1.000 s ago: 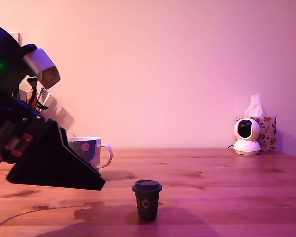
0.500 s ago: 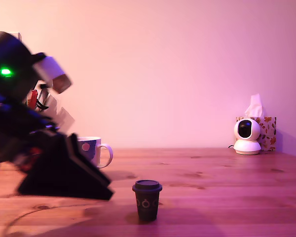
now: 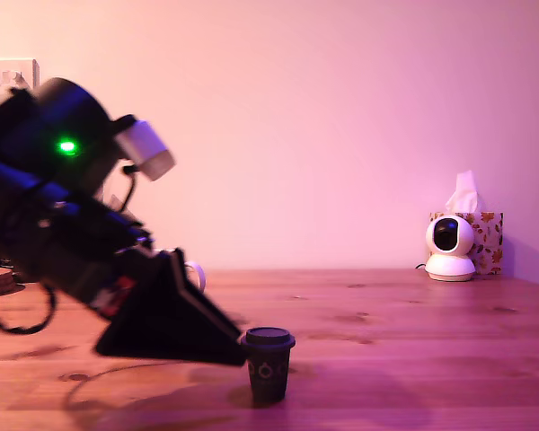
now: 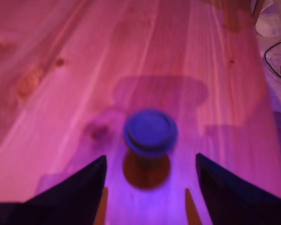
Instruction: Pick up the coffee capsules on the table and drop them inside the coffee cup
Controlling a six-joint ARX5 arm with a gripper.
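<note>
My gripper (image 4: 150, 187) is spread wide, its two dark wedge-shaped fingers (image 4: 72, 192) tapering to points on either side of the capsule (image 4: 150, 132) without touching it. The capsule stands upright on the tabletop (image 4: 61, 70), a small dark tapered cup with a wider round lid that has a raised rim; from the wrist view I look down on that lid, which is a little blurred. In the exterior view the capsule (image 3: 268, 363) shows pale ring marks on its side, and the tip of my gripper (image 3: 238, 352) sits just at its lid on the exterior view's left, low over the wood; I cannot tell from there whether they touch. The tabletop (image 3: 413, 332) is smooth planked wood with long grain lines and dark knots. My arm (image 3: 63, 215) is dark and bulky, with a green light glowing on it. Of the mug only a piece of white handle (image 3: 198, 272) shows behind my gripper. At the far right of the exterior view stand a rounded white camera (image 3: 449, 248) and a patterned tissue box (image 3: 487, 238) with a tissue poking up
</note>
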